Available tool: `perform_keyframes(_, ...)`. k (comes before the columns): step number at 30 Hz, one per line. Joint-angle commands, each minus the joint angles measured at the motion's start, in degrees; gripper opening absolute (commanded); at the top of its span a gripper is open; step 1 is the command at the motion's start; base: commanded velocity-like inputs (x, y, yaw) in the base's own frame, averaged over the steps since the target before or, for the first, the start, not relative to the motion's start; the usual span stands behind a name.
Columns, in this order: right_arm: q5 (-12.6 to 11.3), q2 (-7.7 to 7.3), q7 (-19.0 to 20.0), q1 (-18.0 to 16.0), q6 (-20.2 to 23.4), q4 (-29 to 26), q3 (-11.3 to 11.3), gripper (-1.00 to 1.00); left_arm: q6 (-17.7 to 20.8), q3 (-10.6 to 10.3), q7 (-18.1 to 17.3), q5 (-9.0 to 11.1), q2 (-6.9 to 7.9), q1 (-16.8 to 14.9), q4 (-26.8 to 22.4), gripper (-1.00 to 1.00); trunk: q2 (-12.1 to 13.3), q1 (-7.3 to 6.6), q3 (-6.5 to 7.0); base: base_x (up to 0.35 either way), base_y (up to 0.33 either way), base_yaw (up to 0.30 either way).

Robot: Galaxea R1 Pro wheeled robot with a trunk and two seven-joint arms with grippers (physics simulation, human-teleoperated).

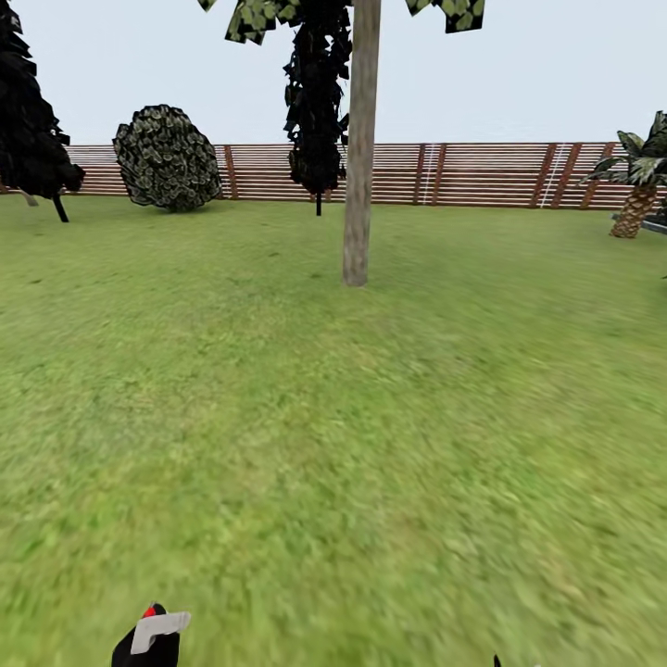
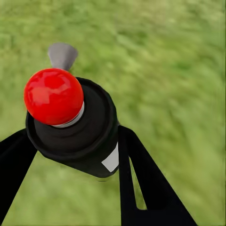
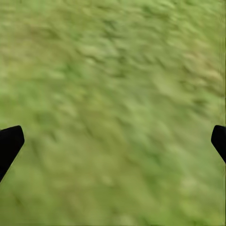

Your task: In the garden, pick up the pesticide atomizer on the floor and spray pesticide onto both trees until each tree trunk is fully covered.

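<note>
In the head view, at 12 o'clock across the lawn (image 1: pixel 333 445): one tall pale tree trunk (image 1: pixel 359 148), upright, bare low down, leafy crown cut by the frame's upper edge. Just behind it toward 11 o'clock, a narrow black-green tree (image 1: pixel 317 102). At 10 o'clock, a round mottled shrub (image 1: pixel 167 157) against the brown slat fence (image 1: pixel 482 173); farther out at 9–10 o'clock, another dark cypress-like tree (image 1: pixel 30 120). At 2–3 o'clock, a short palm (image 1: pixel 639 185) with scaly trunk. At 7 o'clock, low in frame, the left gripper (image 1: pixel 148 639), with a light plate and a speck of red showing at its tip. In the left wrist view: left gripper's black fingers (image 2: pixel 136 179) pinching the pesticide atomizer (image 2: pixel 75 122) from both sides, dark body seen end-on, round red button on top, grey nozzle beyond it at 12 o'clock; blurred grass behind. In the right wrist view: right gripper (image 3: pixel 113 141) spread wide, one black fingertip at 9 o'clock, the other at 3 o'clock, nothing but blurred grass between.
</note>
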Motion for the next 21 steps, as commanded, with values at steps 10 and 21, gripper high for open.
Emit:
perform_keyframes(10, 0.6, 0.04, 0.0, 0.0, -0.2, 0.0, -0.3, 1.00, -0.2, 0.2, 0.0, -0.4, -0.03, 0.0, 0.1, -1.00, 0.0, 0.02, -0.05, 0.338, 0.000, 0.000)
perform_keyframes(21, 0.6, 0.04, 0.0, 0.0, -0.2, 0.0, -0.3, 1.00, -0.2, 0.2, 0.0, -0.4, -0.04, 0.0, 0.1, -1.00, 0.0, 0.02, -0.05, 0.338, 0.000, 0.000)
